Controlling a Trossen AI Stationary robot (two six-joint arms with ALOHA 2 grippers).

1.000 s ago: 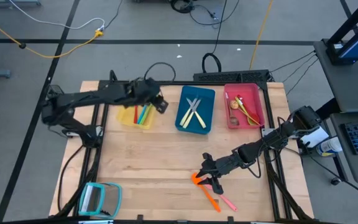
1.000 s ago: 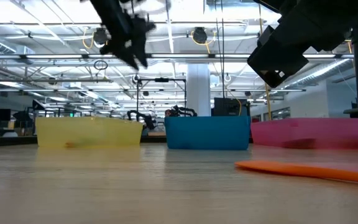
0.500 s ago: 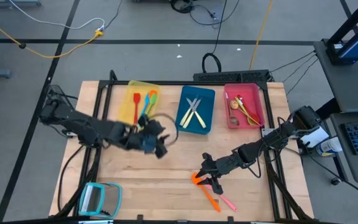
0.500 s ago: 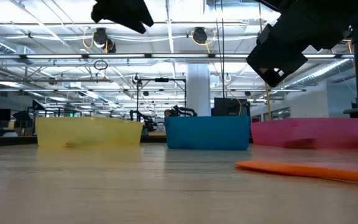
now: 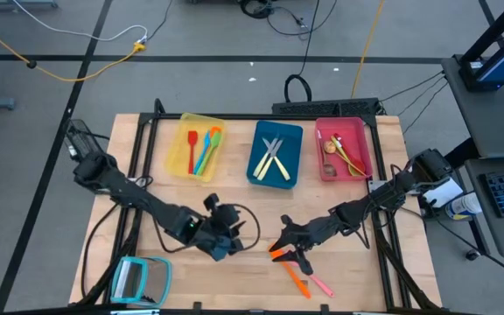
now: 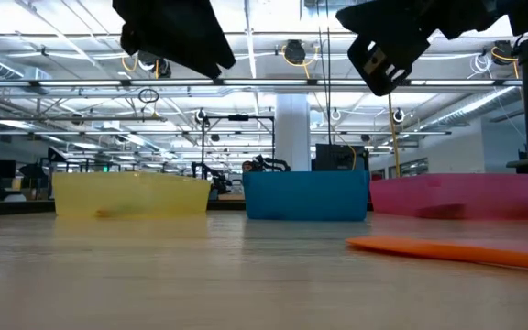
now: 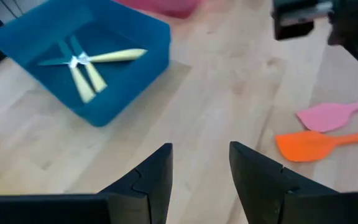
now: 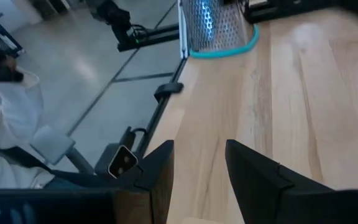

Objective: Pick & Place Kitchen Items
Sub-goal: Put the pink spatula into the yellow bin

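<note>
Left gripper (image 5: 231, 234) and right gripper (image 5: 289, 241) near orange spatula (image 5: 285, 265).

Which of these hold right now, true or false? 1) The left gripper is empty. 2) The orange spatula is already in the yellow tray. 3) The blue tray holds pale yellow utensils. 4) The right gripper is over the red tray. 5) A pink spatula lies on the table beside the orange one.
1) True: the left gripper has its fingers apart with nothing between them.
2) False: the orange spatula lies on the bare table, far from the yellow tray.
3) True: the blue tray holds crossed pale yellow utensils.
4) False: the right gripper is near the table's front, by the loose spatulas, away from the red tray.
5) True: the pink spatula lies next to the orange one.
</note>
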